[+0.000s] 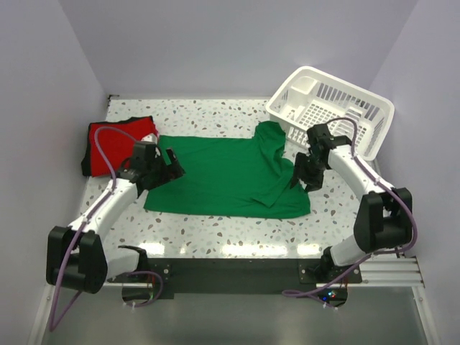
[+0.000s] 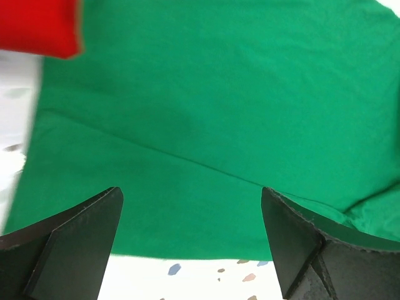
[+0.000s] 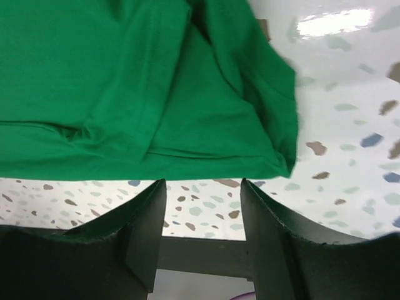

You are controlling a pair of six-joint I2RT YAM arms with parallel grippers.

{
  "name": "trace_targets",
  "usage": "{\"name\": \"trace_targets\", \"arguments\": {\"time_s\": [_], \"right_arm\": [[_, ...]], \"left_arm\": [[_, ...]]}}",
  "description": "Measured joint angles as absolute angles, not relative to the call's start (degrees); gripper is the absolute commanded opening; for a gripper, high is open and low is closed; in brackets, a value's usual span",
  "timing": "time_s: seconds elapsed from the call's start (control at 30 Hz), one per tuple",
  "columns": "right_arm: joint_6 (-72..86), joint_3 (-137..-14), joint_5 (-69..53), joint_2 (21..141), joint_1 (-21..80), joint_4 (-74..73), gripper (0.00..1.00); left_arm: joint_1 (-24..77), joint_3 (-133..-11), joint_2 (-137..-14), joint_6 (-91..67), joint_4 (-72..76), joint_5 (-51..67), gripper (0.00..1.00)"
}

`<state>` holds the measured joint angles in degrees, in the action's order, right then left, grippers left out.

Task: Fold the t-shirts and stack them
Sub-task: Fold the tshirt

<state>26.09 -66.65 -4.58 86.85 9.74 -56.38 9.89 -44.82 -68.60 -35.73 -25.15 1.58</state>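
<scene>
The left jaws are hanging wide and empty at nine o'clock of the bright green cotton t-shirt (image 1: 223, 176), which is lying spread on the speckled worktop (image 1: 215, 233). The right jaws are parted and empty at three o'clock. Folding looks midway, so next they should grip the rumpled edge. The folded bright red t-shirt (image 1: 100, 147) is waiting at ten o'clock.

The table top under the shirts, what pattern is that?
White table top with small grey, brown and blue speckles, clearest in the right wrist view.

A speckled table (image 1: 215, 237) is covered in the middle by a green t-shirt (image 1: 223, 176), spread flat and rumpled on its right. A folded red t-shirt (image 1: 108, 140) is laid at its far left corner; a white basket (image 1: 338, 108) is propped tilted at its far right.
</scene>
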Motion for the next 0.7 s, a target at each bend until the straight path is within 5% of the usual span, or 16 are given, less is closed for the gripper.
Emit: {"name": "trace_targets", "arguments": {"time_s": [0.33,0.7], "right_arm": [[26.06,-58.43,-11.64,96.73,9.98,-47.72,0.53],[25.93,-55.42,-11.4,98.15,10.09,-51.13,0.5]], "left_arm": [[10.92,-32.36,-75.66,-42.04,-8.49,6.2,1.0],[10.92,-24.18,-62.17,-55.77,-12.93,3.4,1.0]]}}
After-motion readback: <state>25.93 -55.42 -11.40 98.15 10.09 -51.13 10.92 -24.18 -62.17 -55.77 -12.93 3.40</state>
